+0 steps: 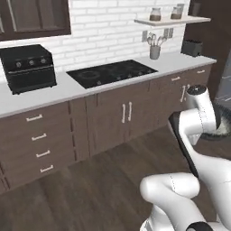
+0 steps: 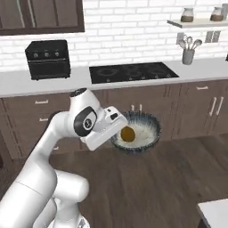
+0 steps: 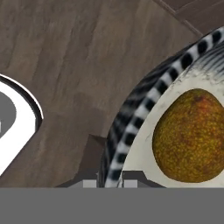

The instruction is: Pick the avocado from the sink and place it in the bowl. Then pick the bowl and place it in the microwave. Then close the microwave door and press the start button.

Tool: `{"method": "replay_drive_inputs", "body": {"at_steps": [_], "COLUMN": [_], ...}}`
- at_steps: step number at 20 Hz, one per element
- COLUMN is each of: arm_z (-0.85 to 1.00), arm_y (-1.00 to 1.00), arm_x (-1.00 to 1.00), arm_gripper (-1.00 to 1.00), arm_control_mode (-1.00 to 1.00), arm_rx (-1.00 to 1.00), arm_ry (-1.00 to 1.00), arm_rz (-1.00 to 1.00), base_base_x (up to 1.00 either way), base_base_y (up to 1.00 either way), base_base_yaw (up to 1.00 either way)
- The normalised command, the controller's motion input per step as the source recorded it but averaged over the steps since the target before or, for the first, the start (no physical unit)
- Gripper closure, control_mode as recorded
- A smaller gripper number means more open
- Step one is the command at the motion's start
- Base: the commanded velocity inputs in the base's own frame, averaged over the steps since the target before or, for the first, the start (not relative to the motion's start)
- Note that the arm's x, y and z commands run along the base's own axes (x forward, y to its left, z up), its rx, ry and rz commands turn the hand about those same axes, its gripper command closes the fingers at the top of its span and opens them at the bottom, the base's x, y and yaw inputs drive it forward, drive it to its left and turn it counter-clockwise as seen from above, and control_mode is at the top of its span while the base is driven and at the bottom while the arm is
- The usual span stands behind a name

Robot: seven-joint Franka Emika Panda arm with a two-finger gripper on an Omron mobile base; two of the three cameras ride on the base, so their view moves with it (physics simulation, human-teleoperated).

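The grey ribbed bowl hangs above the wooden floor in front of the lower cabinets, and my gripper is shut on its near rim. Inside it lies the golden-brown avocado. In the hand view the striped rim of the bowl runs up from between the fingertips of my gripper, with the avocado resting on the pale inside to the right. A sliver of the bowl peeks out behind the arm in the left base view. The sink and the microwave with its door are out of view.
A counter runs along the brick wall with a black cooktop, a black knobbed toaster oven and a utensil cup. Jars stand on a shelf. A pale counter corner juts in at the lower right.
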Motion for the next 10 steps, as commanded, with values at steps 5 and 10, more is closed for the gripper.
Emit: {"method": "replay_drive_inputs", "body": {"at_steps": [5,10], "arm_z": [0.0,0.0], "arm_y": [0.0,0.0], "arm_x": [0.0,0.0], "arm_gripper": [1.0,1.0], "arm_control_mode": [1.0,1.0], "arm_rx": [0.0,0.0], "arm_ry": [0.0,0.0], "arm_rz": [0.0,0.0], "base_base_x": [0.22,0.07], "base_base_y": [-0.08,-0.14], "base_base_yaw": [-0.9,-0.86]}}
